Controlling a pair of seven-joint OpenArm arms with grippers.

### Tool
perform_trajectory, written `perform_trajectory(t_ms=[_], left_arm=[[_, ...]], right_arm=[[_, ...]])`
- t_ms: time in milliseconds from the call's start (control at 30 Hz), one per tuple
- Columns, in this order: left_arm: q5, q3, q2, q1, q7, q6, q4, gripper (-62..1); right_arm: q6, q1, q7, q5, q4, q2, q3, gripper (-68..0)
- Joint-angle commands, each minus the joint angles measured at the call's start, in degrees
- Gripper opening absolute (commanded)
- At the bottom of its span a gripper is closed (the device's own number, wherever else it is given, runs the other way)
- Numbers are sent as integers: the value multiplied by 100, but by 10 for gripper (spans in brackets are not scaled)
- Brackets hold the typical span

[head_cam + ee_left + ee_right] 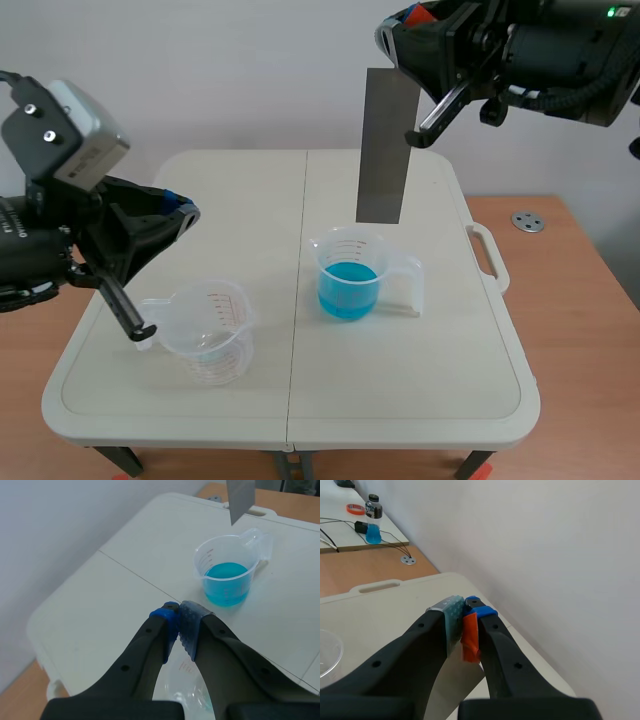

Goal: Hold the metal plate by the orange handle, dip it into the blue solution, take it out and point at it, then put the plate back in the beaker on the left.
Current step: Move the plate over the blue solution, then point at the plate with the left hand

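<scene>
Empty beaker (205, 340) sits just beside the left gripper (179, 617), fingers closed on nothing; right gripper (465, 615) pinches the orange handle (470, 642); metal plate (385, 145) hangs upright below it, just above the blue solution (348, 285), likely undipped.

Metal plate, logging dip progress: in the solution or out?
Out: the metal plate hangs above the blue solution, clear of its beaker.

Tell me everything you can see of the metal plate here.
The metal plate is a flat, dull grey rectangular strip with an orange handle at its upper end. The right gripper is shut on that handle. The plate hangs upright in the air, its lower edge just above the beaker of blue solution, touching nothing else.
</scene>
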Motion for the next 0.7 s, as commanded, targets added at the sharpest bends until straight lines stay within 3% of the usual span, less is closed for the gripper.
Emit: perform_trajectory(t_ms=[0,333,667], left_arm=[[-24,79,87,-199,-76,33,-177,-594],[323,1054,684,-1639,-61,28,-1628,-594],[780,1563,1209,-2299,-72,28,-2411,-594]], right_arm=[[33,160,136,83,-2,-20,48,-662],[33,269,142,66,-267,-131,42,-662],[33,269,149,59,-271,-195,37,-662]])
